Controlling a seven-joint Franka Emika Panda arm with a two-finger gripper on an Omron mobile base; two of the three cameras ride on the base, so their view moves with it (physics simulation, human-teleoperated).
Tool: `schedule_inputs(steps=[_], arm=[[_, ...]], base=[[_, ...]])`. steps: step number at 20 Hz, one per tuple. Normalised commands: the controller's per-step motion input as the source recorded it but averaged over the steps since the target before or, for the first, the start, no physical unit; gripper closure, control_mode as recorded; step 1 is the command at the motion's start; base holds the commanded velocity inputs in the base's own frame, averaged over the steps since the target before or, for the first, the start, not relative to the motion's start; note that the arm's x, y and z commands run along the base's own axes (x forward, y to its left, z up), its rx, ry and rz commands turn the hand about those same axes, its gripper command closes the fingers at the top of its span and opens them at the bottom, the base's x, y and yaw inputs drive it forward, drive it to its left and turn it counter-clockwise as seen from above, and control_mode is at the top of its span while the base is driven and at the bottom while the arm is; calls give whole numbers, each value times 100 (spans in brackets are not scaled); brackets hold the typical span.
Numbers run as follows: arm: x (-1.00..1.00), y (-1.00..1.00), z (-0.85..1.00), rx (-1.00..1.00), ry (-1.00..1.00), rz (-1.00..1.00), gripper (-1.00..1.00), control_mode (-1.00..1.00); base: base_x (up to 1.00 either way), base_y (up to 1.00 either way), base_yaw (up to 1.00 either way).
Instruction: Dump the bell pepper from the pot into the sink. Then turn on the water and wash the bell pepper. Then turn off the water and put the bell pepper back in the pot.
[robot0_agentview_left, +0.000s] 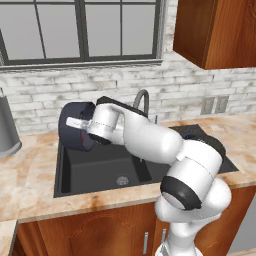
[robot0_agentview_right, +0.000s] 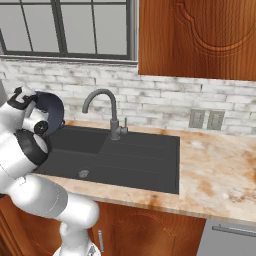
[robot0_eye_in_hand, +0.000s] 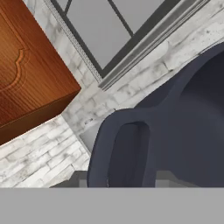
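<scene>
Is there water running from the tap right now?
No, the curved grey tap has no stream under it, and the black sink below looks dry.

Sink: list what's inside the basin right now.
In the sink, just the round drain shows; no pepper is visible. The arm and the raised, tipped pot cover part of the basin.

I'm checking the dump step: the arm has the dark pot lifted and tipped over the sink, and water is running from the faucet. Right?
Not quite. The pot is lifted and tipped over the sink, but no water is running: the right base view shows the faucet with no stream beneath its spout.
</scene>
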Motion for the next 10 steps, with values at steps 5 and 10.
schedule_inputs(steps=[5, 10], arm=[[25, -39, 0, 10, -10, 0, 100, -100], [30, -33, 0, 12, -5, 1, 100, -100]], base=[[0, 0, 0], [0, 0, 0]])
